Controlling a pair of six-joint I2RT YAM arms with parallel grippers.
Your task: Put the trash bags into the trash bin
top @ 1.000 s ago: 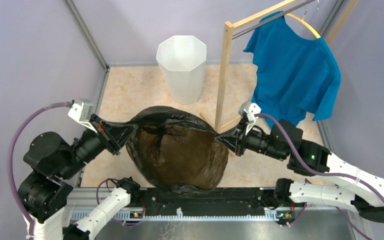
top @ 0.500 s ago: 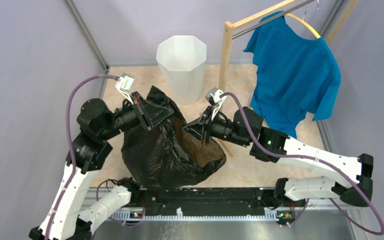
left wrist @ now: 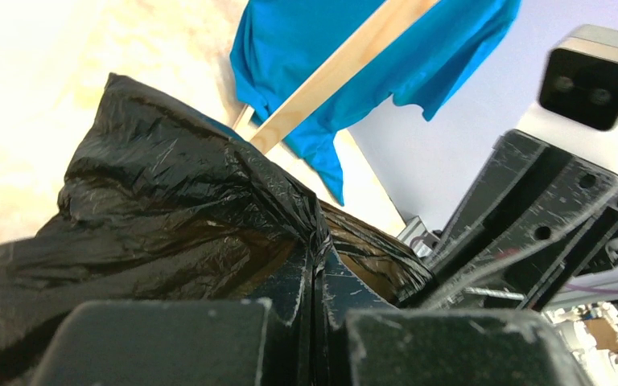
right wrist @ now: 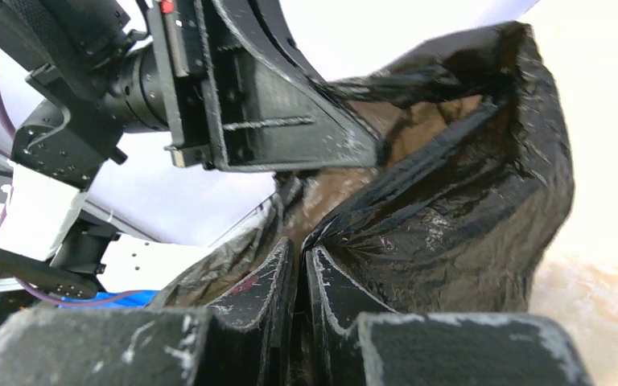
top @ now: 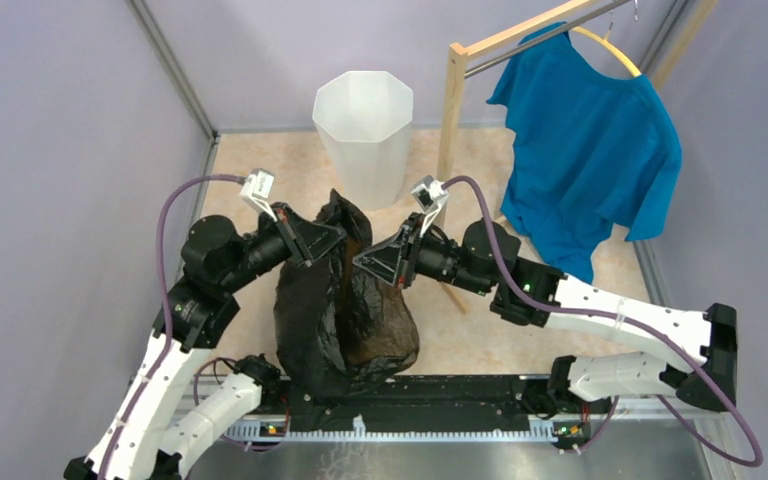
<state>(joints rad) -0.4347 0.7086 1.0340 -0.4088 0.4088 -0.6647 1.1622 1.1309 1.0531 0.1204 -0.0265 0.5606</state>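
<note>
The glossy black trash bag hangs in a tall bunch between my two arms, brownish where light passes through. My left gripper is shut on the bag's rim on its left side; the pinched plastic shows in the left wrist view. My right gripper is shut on the rim on its right side, and the bag shows in the right wrist view. The two grippers are close together, almost touching. The white faceted trash bin stands upright just behind them, open mouth up.
A wooden rack post stands right of the bin, with a blue shirt on a hanger at the back right. A black rail runs along the near edge. Purple walls close in the left and right.
Both grippers have drawn together from wide apart, carrying the bag's rim slightly back toward the bin. The bag has gone from a wide spread to a narrow, tall bunch.
</note>
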